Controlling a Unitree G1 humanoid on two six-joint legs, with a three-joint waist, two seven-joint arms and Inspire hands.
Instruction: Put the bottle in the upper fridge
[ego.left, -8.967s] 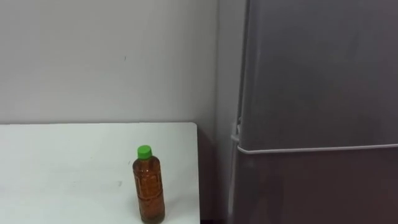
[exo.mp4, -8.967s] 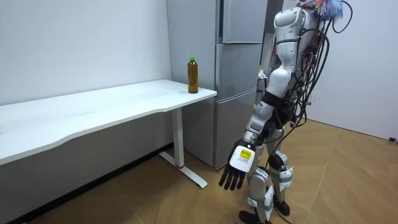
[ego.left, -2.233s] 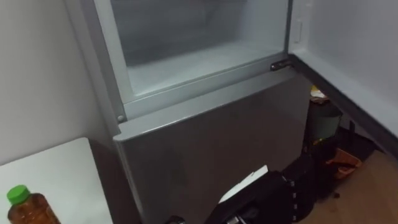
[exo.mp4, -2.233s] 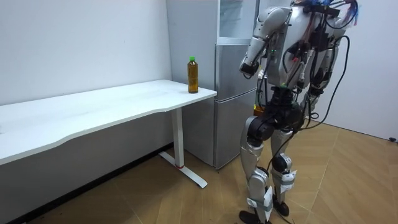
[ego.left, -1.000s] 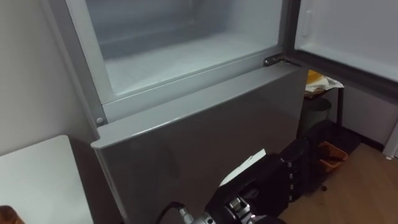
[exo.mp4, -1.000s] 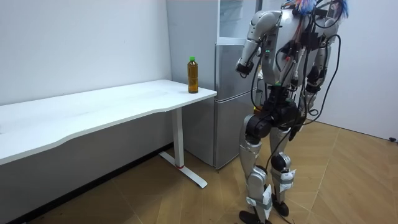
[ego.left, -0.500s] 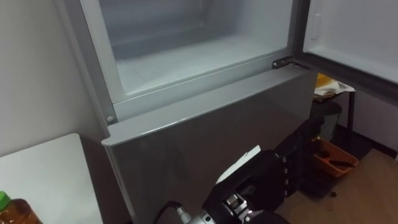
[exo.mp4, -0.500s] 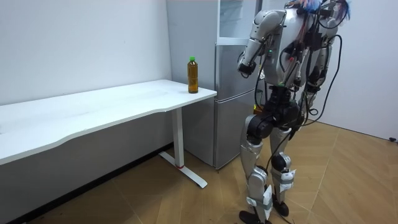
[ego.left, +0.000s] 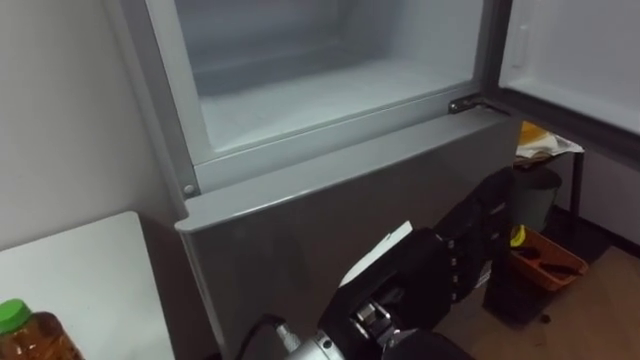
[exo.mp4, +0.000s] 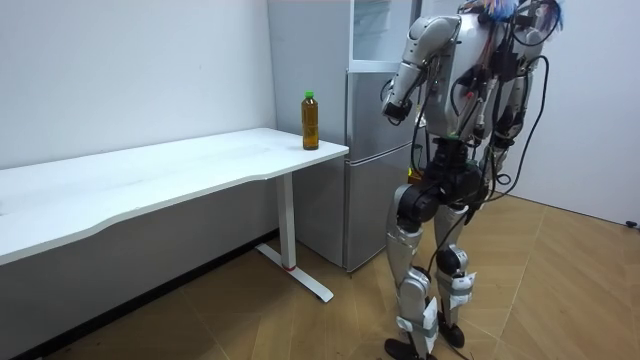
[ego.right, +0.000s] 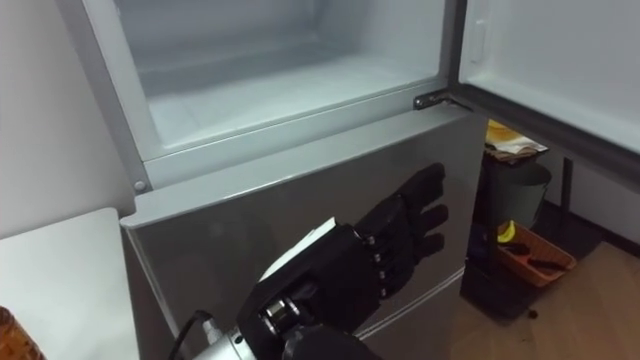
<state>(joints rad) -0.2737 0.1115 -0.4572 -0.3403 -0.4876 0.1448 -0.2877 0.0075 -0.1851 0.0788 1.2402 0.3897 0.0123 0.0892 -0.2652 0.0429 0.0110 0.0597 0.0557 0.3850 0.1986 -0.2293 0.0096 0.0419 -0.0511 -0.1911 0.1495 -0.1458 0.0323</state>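
Since the bottle (ego.left: 30, 338), near left, seems full, stiff and slippery, its middle should be gripped; the left hand (ego.right: 360, 268) is held straight-fingered, empty.

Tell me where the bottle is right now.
In the room view, the bottle stands upright on the white table, at the corner beside the fridge, to the robot's left.

Soft, even indoor light fills the room. In the eye views the open fridge compartment (ego.left: 320, 90) at twelve o'clock glows palest, the lower door (ego.left: 300, 230) carries a dull sheen, and the left hand (ego.right: 345, 270) at six o'clock shows nearly black.
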